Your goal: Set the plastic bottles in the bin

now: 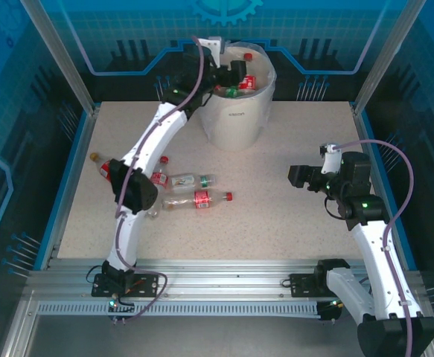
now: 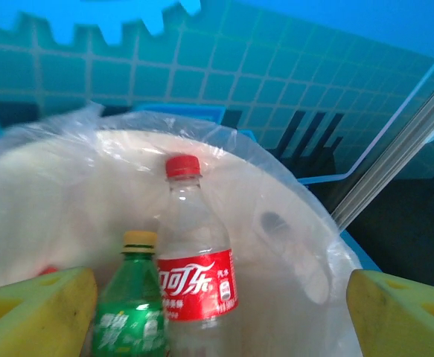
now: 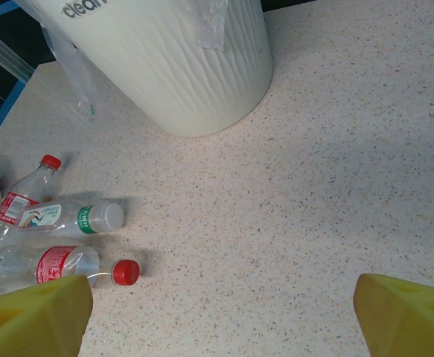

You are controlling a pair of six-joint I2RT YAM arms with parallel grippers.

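Beside the left arm [image 1: 153, 145] on the tabletop [image 1: 276, 223], two plastic bottles [image 1: 200, 198] lie crosswise, caps toward the open, empty right tool [image 1: 296, 177]; the left tool [image 1: 240, 76] gapes empty above the bin [image 1: 235, 119].

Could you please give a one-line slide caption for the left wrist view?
Open left gripper over the bin, with a red-labelled bottle and a green bottle inside.

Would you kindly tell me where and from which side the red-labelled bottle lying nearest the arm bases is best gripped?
Probably grip the red-labelled bottle around its label, coming straight down from above and closing across its width. It lies on its side with its cap pointing right, so the round body offers two opposite sides there, and nothing crowds its near side.
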